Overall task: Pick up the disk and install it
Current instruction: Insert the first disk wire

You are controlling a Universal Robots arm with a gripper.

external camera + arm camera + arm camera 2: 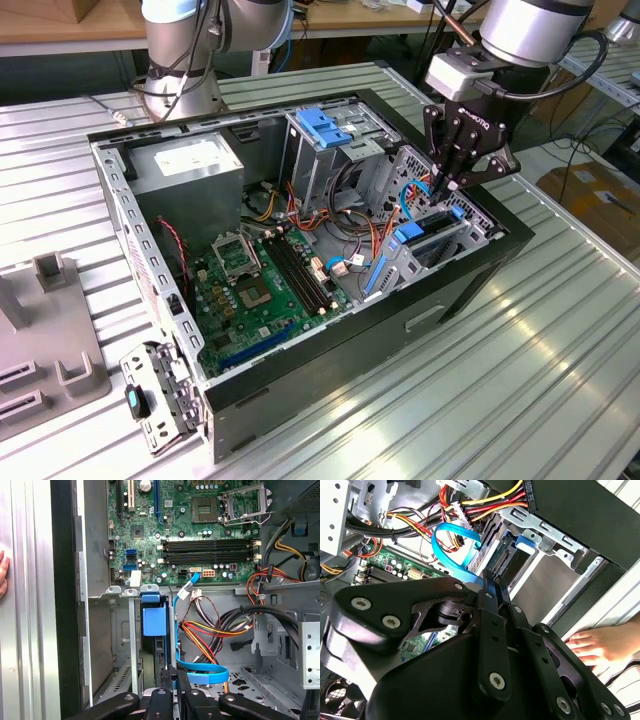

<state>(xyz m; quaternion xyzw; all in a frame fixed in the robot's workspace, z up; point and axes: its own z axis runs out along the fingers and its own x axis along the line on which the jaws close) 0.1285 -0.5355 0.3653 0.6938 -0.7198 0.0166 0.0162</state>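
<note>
Right of centre in the exterior view, the disk stands on edge in the front bay of the computer case, its upper edge running lower left to upper right. We see the hand just above it, fingers drawn together; contact unclear.
</note>
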